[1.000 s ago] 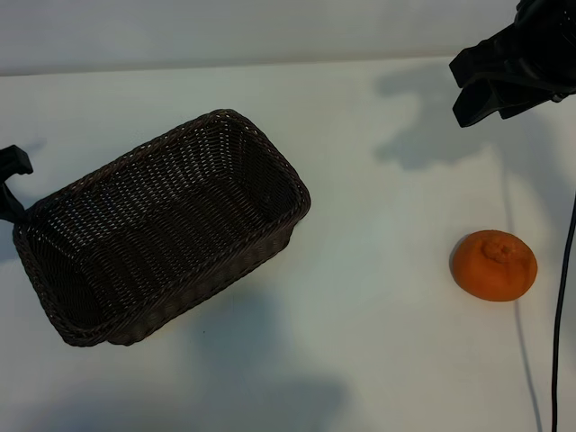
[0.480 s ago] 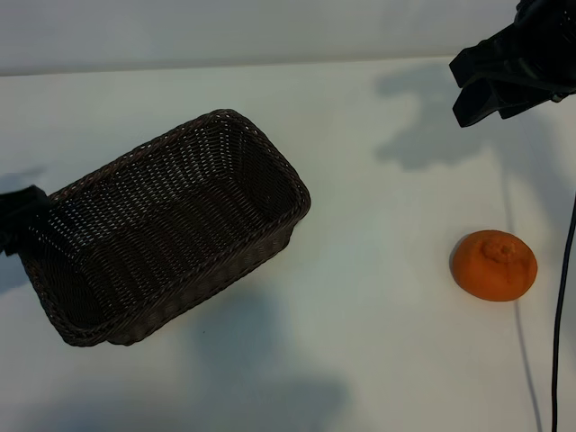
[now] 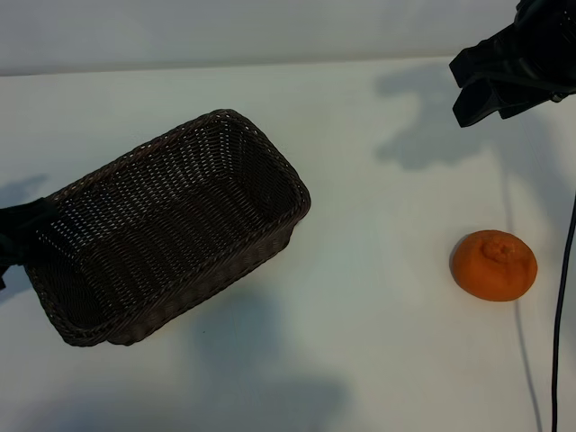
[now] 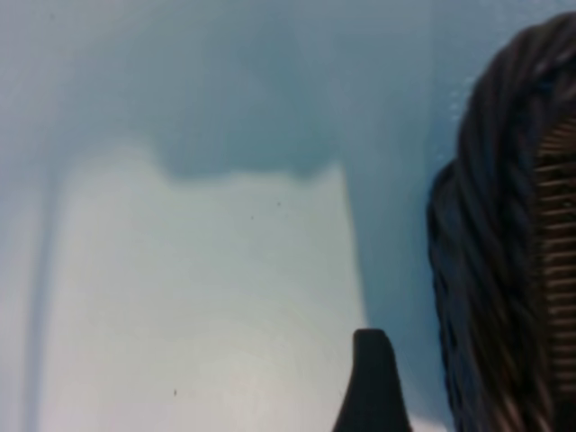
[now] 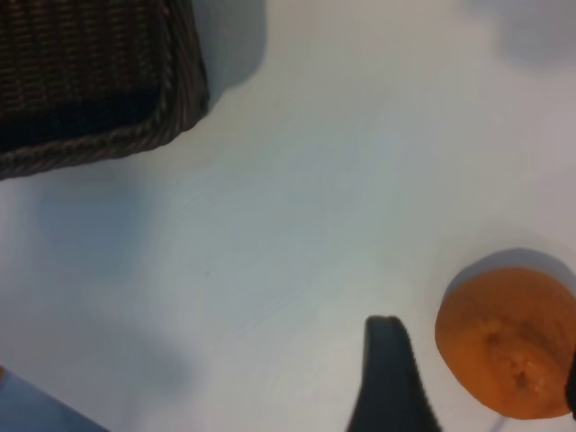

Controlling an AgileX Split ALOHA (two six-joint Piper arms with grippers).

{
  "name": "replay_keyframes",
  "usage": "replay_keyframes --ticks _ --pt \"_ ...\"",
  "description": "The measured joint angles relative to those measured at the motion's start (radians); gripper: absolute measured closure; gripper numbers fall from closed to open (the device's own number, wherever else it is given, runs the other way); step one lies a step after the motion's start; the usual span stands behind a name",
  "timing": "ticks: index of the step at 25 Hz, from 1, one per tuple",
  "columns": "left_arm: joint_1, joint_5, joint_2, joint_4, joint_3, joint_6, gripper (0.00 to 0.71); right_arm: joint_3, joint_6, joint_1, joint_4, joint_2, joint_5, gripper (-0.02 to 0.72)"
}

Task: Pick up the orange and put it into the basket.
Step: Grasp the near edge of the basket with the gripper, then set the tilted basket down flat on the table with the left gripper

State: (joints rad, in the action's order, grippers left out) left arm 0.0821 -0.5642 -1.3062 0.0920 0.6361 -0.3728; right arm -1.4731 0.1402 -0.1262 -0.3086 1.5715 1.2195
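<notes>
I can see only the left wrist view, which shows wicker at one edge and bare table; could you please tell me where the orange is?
Observer: The orange lies on the white table, well apart from the basket, on the right arm's side.
Operator: Is the basket holding anything?
Observer: No, the exterior view shows only bare weave inside it.
Operator: Where is the right gripper?
Observer: The right gripper hangs open at the table's far right, away from the orange and holding nothing.
Operator: And my own gripper?
Observer: The left gripper is at the basket's left end, open.
</notes>
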Motion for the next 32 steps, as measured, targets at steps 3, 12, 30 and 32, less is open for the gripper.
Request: replay_keyframes --ticks 3,12,30,32 --pt "0.0 0.045 -0.061 0.021 -0.001 0.001 0.143 0.0 0.0 0.0 0.0 0.0 0.0 0.247" --pt "0.0 0.121 -0.232 0.099 -0.001 0.059 0.143 0.0 0.0 0.0 0.0 0.0 0.0 0.247" --pt "0.001 0.095 -0.235 0.143 0.014 0.098 0.549 0.0 0.0 0.0 0.0 0.0 0.0 0.247" --pt "0.001 0.057 -0.23 0.141 0.041 0.099 0.554 0.0 0.0 0.0 0.0 0.0 0.0 0.247"
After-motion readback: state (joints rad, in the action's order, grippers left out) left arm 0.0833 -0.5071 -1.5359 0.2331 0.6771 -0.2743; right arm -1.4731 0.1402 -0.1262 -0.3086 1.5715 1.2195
